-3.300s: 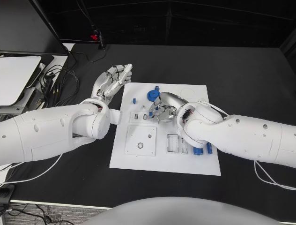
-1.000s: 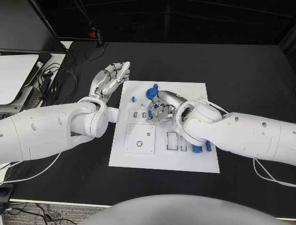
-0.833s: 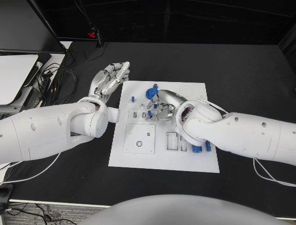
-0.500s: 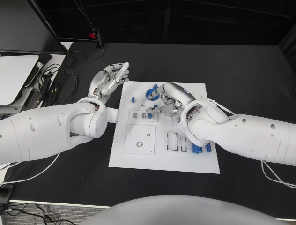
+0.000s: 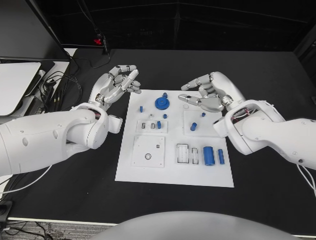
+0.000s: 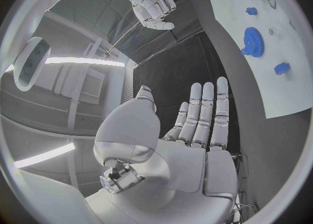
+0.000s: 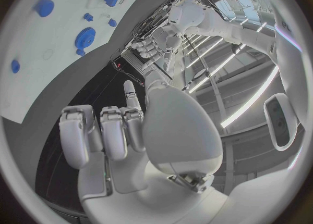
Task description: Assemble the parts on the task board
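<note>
- We see the task board (image 5: 176, 170) lying in the middle of the black table (image 5: 273, 75), its long side running from 12 to 6 o'clock.
- On the board, a blue gear (image 5: 161, 103) sits near the 12 o'clock end, with small blue pegs (image 5: 164, 116) just below it and one blue peg (image 5: 193, 126) standing in the right-hand panel.
- Toward 5 o'clock on the board, two blue cylinders (image 5: 208, 155) lie side by side, just beside two pale slotted holders (image 5: 182, 153).
- A square plate (image 5: 150, 151) with a small hole lies at 7 o'clock on the board.
- Our right hand (image 5: 205, 96) hangs over the board's 1 o'clock corner, fingers curled inward and holding nothing that we can make out.
- Our left hand (image 5: 118, 86) is off the board at 11 o'clock, fingers straight and apart, empty.
- We judge this a pause between placements: neither hand carries a part.
- Next, we reckon, the right hand must come down on a loose part, likely a cylinder, and pinch it cleanly without knocking the standing pegs.
</note>
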